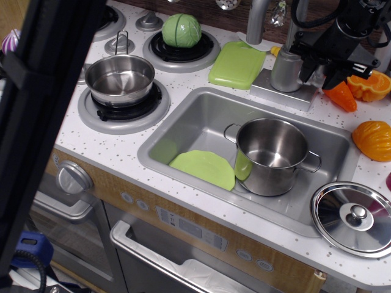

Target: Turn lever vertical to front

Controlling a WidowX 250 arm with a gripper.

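Lid (353, 218): we see polished round steel on the speckled white tabletop (116, 146).
Pot (272, 156): shiny cylinder in the matte grey sink (201, 122).
Lever (310, 74): stubby silver-grey, beside the faucet cylinder (286, 70), mostly hidden.
Pincer (322, 64): black, over the lever; we cannot tell its opening.

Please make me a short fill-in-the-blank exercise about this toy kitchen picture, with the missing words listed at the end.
1. The steel pot with two handles stands inside the ____.
2. The green cabbage sits on a back ____.
3. The round lid lies on the counter, to the ____ of the pot.
4. The black claw is down at the faucet base, and it hides the ____.

Missing words: sink; burner; right; lever
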